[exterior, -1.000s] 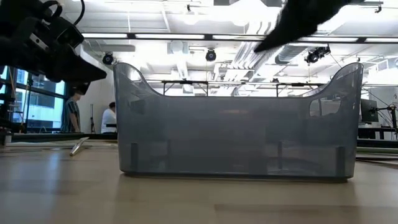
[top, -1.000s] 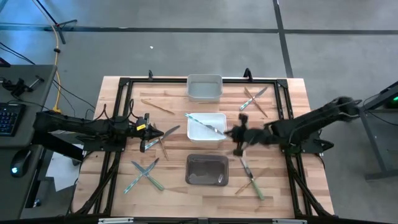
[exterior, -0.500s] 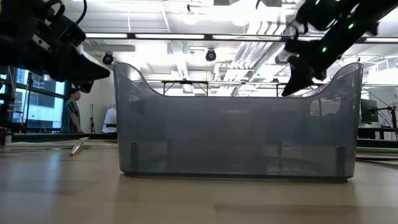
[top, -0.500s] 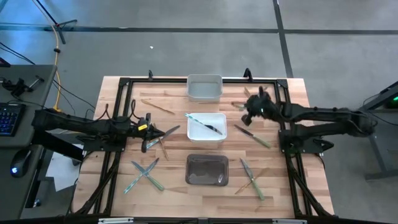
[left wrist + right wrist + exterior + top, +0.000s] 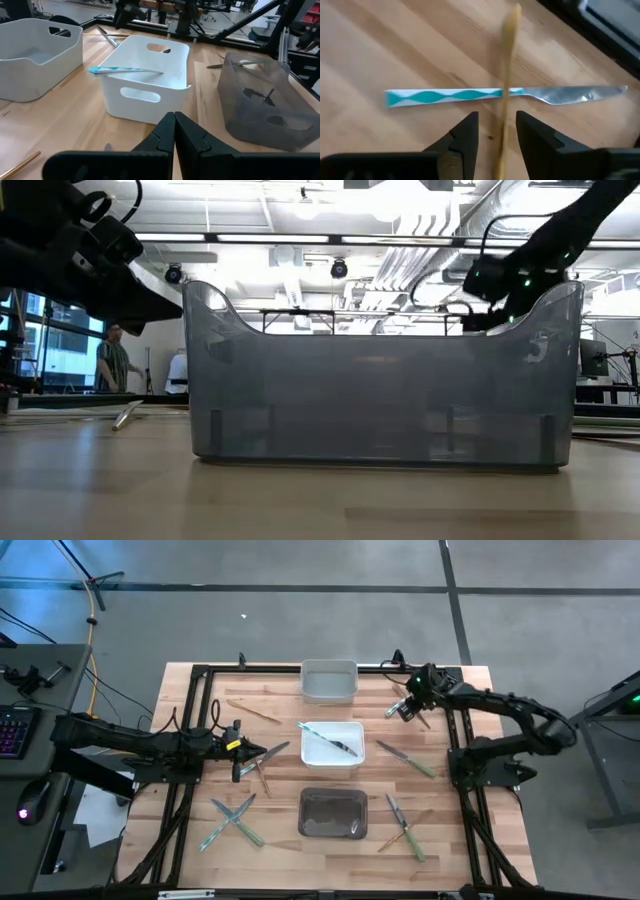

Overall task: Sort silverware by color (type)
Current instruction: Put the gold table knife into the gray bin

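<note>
Right wrist view: right gripper parted, jaws astride a tan-handled piece lying across a blue-patterned knife, probably lining up to pick the upper one first. High view, upper right: same crossed pair beside the frame rail. Centre left: left gripper closed, empty, waiting near the white bin already holding one blue knife.

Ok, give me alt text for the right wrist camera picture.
The right pincer, fingers apart, hovers over a tan wooden utensil that lies across a knife with a light blue patterned handle, both flat on the wooden table.
</note>
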Tool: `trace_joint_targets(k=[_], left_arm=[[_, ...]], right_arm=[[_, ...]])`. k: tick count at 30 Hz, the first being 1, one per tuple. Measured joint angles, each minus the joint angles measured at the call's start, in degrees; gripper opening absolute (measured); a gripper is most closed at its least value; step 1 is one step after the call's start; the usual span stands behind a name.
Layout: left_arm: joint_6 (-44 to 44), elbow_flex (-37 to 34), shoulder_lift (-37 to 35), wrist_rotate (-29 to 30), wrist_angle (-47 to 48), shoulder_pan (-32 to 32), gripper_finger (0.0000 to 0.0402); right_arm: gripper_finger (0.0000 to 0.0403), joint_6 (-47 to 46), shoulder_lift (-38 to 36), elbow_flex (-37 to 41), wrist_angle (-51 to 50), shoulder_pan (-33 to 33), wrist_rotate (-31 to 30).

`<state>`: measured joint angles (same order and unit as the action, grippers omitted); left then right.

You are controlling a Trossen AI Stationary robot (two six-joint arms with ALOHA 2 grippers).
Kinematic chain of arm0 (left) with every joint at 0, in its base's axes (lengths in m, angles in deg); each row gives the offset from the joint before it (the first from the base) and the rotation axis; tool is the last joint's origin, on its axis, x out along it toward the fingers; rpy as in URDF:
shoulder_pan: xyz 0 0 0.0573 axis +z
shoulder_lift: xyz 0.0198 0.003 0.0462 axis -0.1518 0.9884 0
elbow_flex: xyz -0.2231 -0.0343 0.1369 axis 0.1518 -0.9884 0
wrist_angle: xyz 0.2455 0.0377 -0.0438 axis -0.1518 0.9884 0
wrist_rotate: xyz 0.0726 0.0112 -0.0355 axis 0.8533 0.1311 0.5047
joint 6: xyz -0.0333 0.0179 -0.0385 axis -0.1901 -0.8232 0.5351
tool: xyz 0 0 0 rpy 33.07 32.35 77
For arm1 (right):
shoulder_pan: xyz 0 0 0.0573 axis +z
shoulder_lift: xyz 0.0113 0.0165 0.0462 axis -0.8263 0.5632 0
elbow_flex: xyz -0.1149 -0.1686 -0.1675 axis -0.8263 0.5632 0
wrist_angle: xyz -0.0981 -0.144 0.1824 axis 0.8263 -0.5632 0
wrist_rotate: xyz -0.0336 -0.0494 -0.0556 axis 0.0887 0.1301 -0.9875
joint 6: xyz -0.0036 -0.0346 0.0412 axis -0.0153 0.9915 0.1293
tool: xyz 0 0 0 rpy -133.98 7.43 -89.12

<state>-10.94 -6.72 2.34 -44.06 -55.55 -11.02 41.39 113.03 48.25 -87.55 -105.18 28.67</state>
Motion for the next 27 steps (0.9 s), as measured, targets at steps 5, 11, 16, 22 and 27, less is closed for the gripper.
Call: trace_joint_targets(k=[5, 11, 16, 22, 27], left_arm=[[-0.44, 0.0, -0.01, 0.05, -0.01, 0.0, 0.0], [-0.48, 0.0, -0.02, 0.09, 0.0, 0.0, 0.0], [-0.49, 0.0, -0.04, 0.09, 0.0, 0.0, 0.0], [-0.55, 0.0, -0.04, 0.09, 0.02, 0.0, 0.0], [-0.44, 0.0, -0.03, 0.09, 0.02, 0.0, 0.0]], right_arm=[[0.0117, 1.44, 8.1, -2.97, 0.29, -2.86, 0.22], [0.0117, 1.89, 14.48, -6.67, -1.0, -3.45, 2.93], [0.0106, 0.4, 15.78, -7.72, -1.52, -3.12, 2.73], [0.0061, -0.58, 15.87, -7.65, -0.9, -3.1, 2.78], [0.0025, -0.27, 15.91, -7.63, -0.81, -3.1, 2.78]])
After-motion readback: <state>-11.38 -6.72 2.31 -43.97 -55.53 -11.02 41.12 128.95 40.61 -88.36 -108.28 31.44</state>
